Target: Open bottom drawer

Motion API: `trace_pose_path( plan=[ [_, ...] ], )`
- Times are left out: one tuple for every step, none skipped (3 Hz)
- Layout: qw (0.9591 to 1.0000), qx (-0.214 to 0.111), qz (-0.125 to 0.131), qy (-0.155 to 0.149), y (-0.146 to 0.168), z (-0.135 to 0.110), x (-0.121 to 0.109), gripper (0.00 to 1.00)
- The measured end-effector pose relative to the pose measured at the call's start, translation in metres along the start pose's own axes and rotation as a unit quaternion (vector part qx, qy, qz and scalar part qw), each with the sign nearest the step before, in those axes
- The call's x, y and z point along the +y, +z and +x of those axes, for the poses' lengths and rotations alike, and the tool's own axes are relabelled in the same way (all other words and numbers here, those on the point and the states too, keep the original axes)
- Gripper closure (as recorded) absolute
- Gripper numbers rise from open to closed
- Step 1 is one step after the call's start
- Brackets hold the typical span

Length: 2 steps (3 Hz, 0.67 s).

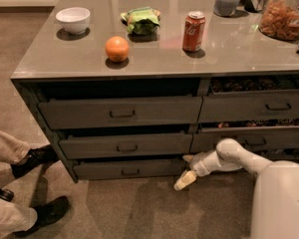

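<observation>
You are holding your arm (276, 193) out from the lower right, with its broad white segment filling that corner. Its rounded joint (228, 151) is turning the forearm down toward the left. Your wrist (208, 164) is angling downward, and the gripper (182, 172) is hanging low, right of centre in the camera view. Its two cream fingers (184, 181) are standing spread, one above the other, with a gap between them.

Counter (229, 54): finished glossy grey. Bottom drawer (129, 169): fronted matt grey. Claw (186, 170), held near its right end: cased in smooth pale plastic.
</observation>
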State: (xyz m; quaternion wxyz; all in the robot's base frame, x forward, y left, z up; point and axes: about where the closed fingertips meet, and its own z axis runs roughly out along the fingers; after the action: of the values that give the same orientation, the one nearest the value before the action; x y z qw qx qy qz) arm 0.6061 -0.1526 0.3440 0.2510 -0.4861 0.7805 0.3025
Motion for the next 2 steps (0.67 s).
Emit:
trace_pose_path(
  plan=[
    [0.9996, -0.019, -0.016, 0.015, 0.04, 0.027, -0.011, 0.0],
    [0.9975, -0.062, -0.027, 0.019, 0.084, 0.04, -0.018, 0.0]
  ],
)
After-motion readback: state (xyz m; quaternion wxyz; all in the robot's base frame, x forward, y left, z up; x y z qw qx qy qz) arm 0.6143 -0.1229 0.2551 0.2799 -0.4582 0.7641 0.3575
